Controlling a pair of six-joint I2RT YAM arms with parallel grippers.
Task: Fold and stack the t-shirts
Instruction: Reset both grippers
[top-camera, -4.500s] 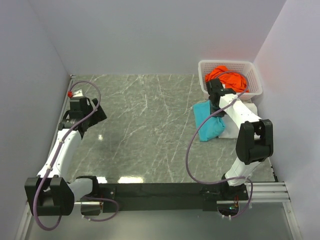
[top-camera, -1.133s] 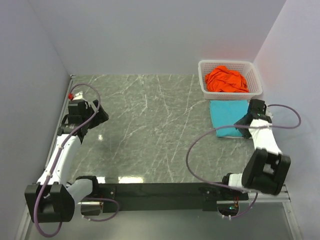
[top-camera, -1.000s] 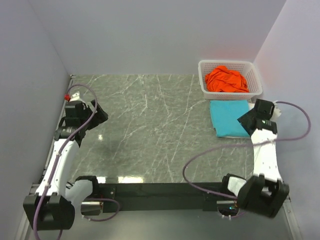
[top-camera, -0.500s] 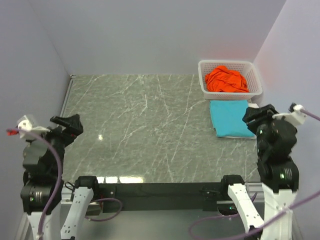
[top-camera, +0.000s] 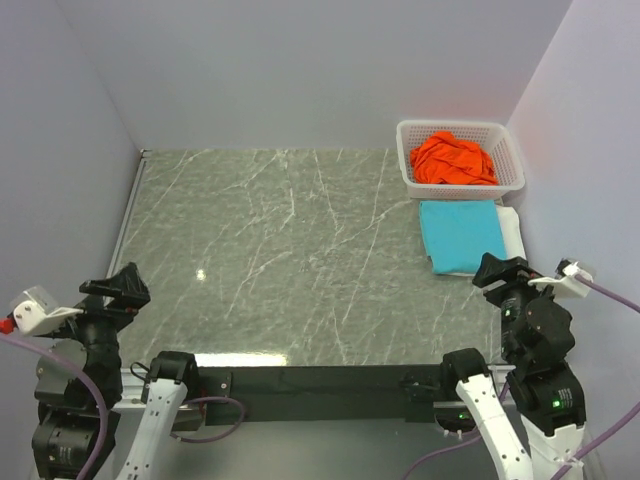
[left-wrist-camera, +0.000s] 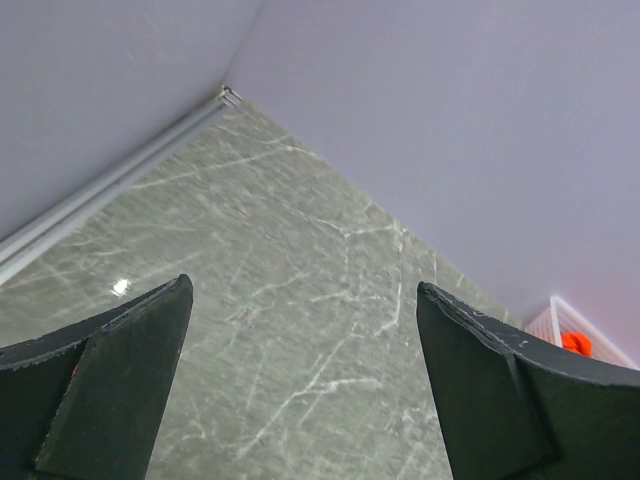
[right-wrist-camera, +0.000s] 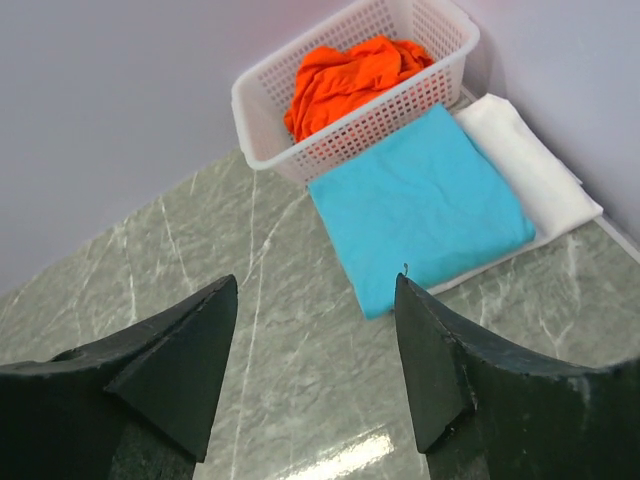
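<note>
The teal t-shirt (top-camera: 461, 234) (right-wrist-camera: 420, 205) lies folded flat at the right side of the table, on top of the folded white t-shirt (top-camera: 511, 230) (right-wrist-camera: 535, 165). Crumpled in the white basket (top-camera: 411, 133) (right-wrist-camera: 262, 100) just behind them is the orange t-shirt (top-camera: 455, 160) (right-wrist-camera: 350, 72). My right gripper (top-camera: 497, 270) (right-wrist-camera: 316, 280) hangs open and empty, raised above the near edge of the teal shirt. Over the near left corner, my left gripper (top-camera: 125, 288) (left-wrist-camera: 303, 285) is wide open and empty, with only bare table below it.
The green marble table (top-camera: 290, 240) (left-wrist-camera: 300, 320) is closed in by walls on the left, back and right. The basket stands in the far right corner against the right wall. A metal rail (left-wrist-camera: 110, 185) runs along the table's left edge.
Both arms have pulled back toward the near edge and risen high toward the camera. The right gripper has left the stack, where the teal shirt lies folded, and its jaws have widened.
</note>
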